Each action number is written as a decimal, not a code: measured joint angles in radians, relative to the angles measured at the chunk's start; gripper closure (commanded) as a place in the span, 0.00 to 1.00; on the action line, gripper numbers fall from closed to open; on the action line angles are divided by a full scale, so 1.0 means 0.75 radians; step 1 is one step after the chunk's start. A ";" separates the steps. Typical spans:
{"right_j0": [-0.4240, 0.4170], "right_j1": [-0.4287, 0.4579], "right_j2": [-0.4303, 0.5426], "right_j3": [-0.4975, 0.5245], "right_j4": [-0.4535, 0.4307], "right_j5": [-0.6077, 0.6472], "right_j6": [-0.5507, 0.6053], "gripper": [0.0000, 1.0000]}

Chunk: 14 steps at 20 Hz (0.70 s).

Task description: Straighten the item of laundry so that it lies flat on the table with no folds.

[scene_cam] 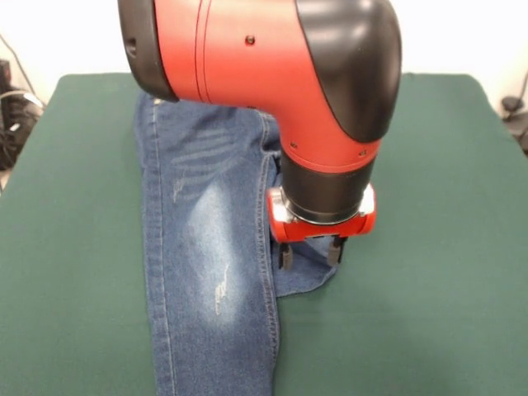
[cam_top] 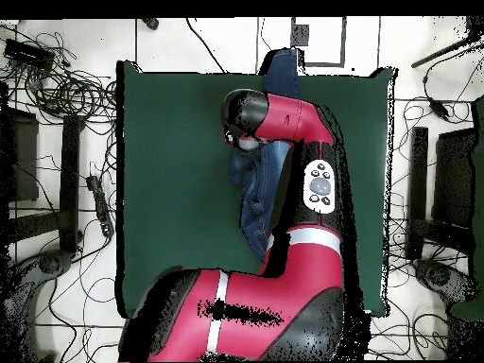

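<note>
Jeans (scene_cam: 210, 272) flat, folded leg under claw (scene_cam: 310, 252)

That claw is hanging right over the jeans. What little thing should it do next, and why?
Probably lower onto the short, bunched leg. In the front view the open gripper hovers just above it, while the jeans show one long leg lying straight and the other ending early on the table, seemingly folded.
</note>
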 measured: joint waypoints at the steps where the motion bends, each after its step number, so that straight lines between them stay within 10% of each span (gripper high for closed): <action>1: 0.000 0.000 0.001 0.000 0.005 0.000 0.000 0.00; 14: 0.001 0.013 0.001 0.006 0.018 0.000 0.000 0.00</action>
